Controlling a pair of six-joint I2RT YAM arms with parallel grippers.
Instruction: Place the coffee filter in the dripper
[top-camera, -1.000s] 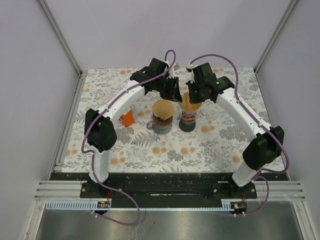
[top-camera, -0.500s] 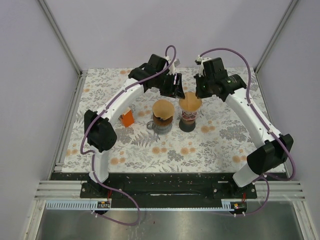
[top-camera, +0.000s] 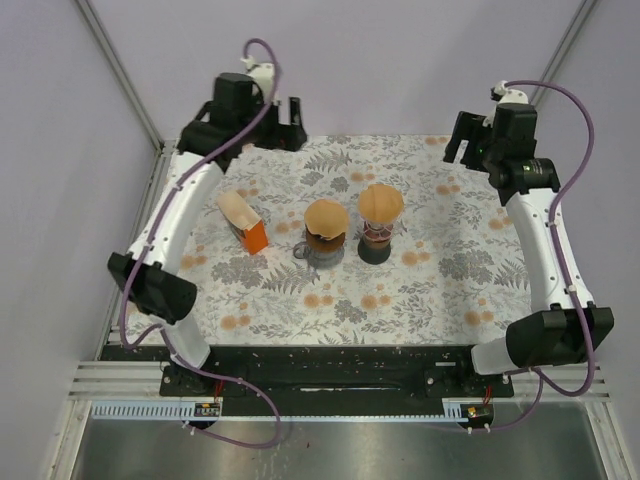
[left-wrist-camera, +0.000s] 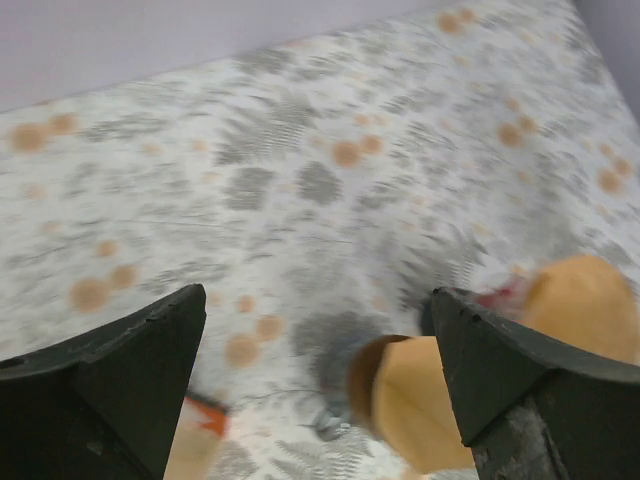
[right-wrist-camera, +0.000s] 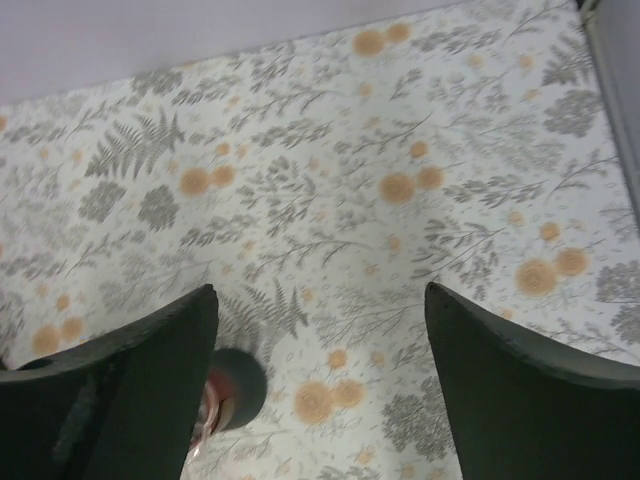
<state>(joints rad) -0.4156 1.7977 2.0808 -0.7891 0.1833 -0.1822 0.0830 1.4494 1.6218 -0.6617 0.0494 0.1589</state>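
Two tan coffee filters sit in cone holders at mid-table. One filter (top-camera: 327, 216) rests in a dripper (top-camera: 322, 252) with a grey base and ring handle. The other filter (top-camera: 380, 201) sits atop a glass dripper on a dark round base (top-camera: 375, 250). My left gripper (top-camera: 285, 132) hangs open at the back left, well away from both. In the blurred left wrist view it (left-wrist-camera: 318, 300) is empty, with a filter (left-wrist-camera: 420, 400) below. My right gripper (top-camera: 458, 142) is open at the back right. The right wrist view shows it (right-wrist-camera: 320, 292) empty, with only the dark base (right-wrist-camera: 238, 388) showing.
An orange holder (top-camera: 254, 237) with spare filters (top-camera: 236, 209) stands left of the drippers. The floral mat (top-camera: 400, 290) covers the table. Grey walls and metal frame posts (top-camera: 120, 75) close in the back and sides.
Both arms have pulled up and back from the drippers to the rear corners. Both grippers have opened. The filter on the right dripper stays where it was.
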